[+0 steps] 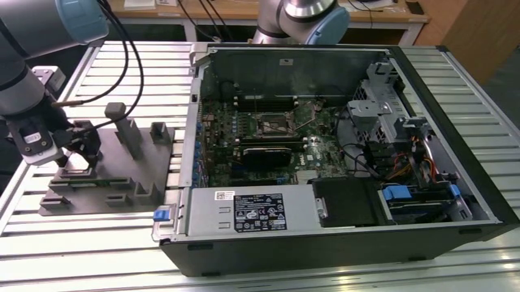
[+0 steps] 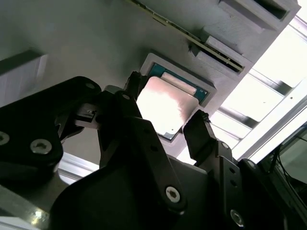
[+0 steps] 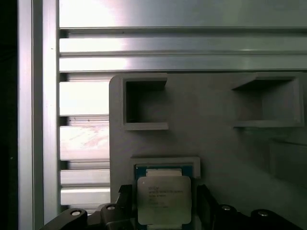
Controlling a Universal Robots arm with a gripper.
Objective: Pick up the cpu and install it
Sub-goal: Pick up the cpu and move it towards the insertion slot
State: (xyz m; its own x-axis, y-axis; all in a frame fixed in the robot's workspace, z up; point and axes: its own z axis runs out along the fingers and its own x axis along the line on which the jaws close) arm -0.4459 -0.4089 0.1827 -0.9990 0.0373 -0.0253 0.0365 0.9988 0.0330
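First wrist view, cpu (image 3: 163, 201) lying flat in a square recess of the grey fixture (image 3: 216, 143), my pincer (image 3: 164, 192) spread, one finger either side of it, fixture on the slatted table (image 1: 81, 243), toward the exterior view's left of the open computer case (image 1: 325, 252).

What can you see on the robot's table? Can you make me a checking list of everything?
Surface: metal slat table, carrying a grey holder and an open computer.
Job's things: the shiny chip is at its pocket on the grey holder; the socket inside the computer shows a dark middle.
Clutter: nothing seen.
Grippers: the gripper is down over the holder, right at the chip.
Cables: black cables hang by the arm; coloured wires lie inside the computer.
Surroundings: another robot arm stands behind the computer, with a wooden desk beyond it.
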